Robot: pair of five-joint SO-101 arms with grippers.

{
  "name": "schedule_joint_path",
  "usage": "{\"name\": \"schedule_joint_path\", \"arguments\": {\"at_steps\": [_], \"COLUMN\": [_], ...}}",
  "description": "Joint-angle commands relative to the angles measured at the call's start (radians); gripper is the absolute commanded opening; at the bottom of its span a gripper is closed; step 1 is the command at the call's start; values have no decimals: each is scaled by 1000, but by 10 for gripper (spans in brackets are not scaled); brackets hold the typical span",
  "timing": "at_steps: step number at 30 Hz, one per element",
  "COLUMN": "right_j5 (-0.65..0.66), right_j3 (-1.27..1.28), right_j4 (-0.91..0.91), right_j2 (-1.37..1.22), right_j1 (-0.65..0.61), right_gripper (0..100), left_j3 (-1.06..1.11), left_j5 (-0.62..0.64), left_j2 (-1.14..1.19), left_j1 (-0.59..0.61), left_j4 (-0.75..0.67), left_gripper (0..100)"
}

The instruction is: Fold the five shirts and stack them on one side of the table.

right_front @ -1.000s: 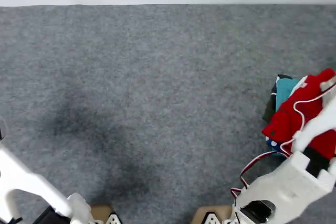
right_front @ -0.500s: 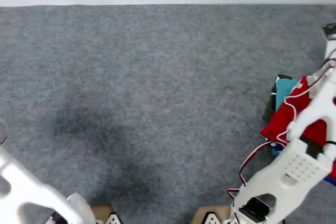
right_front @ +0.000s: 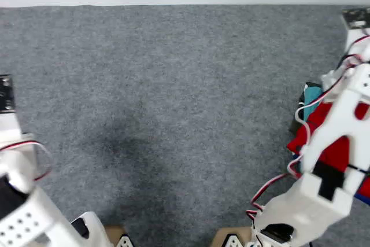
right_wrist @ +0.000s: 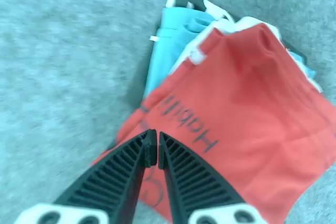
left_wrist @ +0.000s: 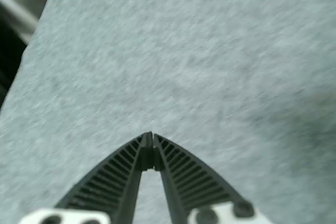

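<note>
A stack of folded shirts (right_front: 324, 137) lies at the table's right edge, a red shirt (right_wrist: 247, 108) on top, a teal one (right_wrist: 165, 51) and a dark one beneath it. My right gripper (right_wrist: 153, 148) is shut and empty, hovering over the red shirt's near corner. The right arm (right_front: 329, 160) covers much of the stack in the high view. My left gripper (left_wrist: 148, 150) is shut with nothing in it, above bare grey felt. The left arm (right_front: 23, 201) stands at the table's left front.
Grey felt (right_front: 173, 85) covers the whole table, with a white wall along the back edge. In the left wrist view a dark table edge (left_wrist: 21, 14) shows beside the felt.
Both arms have risen and reached farther out. The right arm has lifted off the red shirt, which stays on the stack. The left arm has swung up along the left edge.
</note>
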State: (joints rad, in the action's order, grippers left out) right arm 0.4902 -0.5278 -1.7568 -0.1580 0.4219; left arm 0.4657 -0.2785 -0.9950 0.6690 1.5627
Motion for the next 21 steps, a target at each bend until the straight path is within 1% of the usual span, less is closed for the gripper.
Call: {"name": "schedule_joint_path", "arguments": {"at_steps": [1, 3, 5, 6, 9, 12, 14, 17, 21], "right_j5": [-23, -25, -52, -95, -284, -459, -540, -586, -597], "right_j3": [133, 229, 322, 370, 509, 620, 686, 825, 1066], "right_j4": [-39, -38, -38, -36, -36, -36, -15, 82, 252], "right_j2": [216, 314, 400, 435, 538, 644, 704, 791, 923], "right_j1": [-51, -68, -93, -104, -113, -113, -113, -114, -114], "right_gripper": [10, 10, 10, 10, 10, 10, 10, 10, 10], "left_j3": [50, 94, 133, 150, 211, 309, 400, 542, 768], "left_j5": [140, 180, 186, 186, 189, 187, 187, 190, 192], "left_j2": [-87, -129, -164, -183, -255, -345, -416, -551, -766], "left_j1": [-170, -258, -327, -353, -408, -425, -425, -428, -430], "left_j4": [-5, -20, -37, -46, -110, -169, -196, -241, -273], "left_gripper": [5, 5, 5, 6, 6, 6, 6, 6, 6]}}
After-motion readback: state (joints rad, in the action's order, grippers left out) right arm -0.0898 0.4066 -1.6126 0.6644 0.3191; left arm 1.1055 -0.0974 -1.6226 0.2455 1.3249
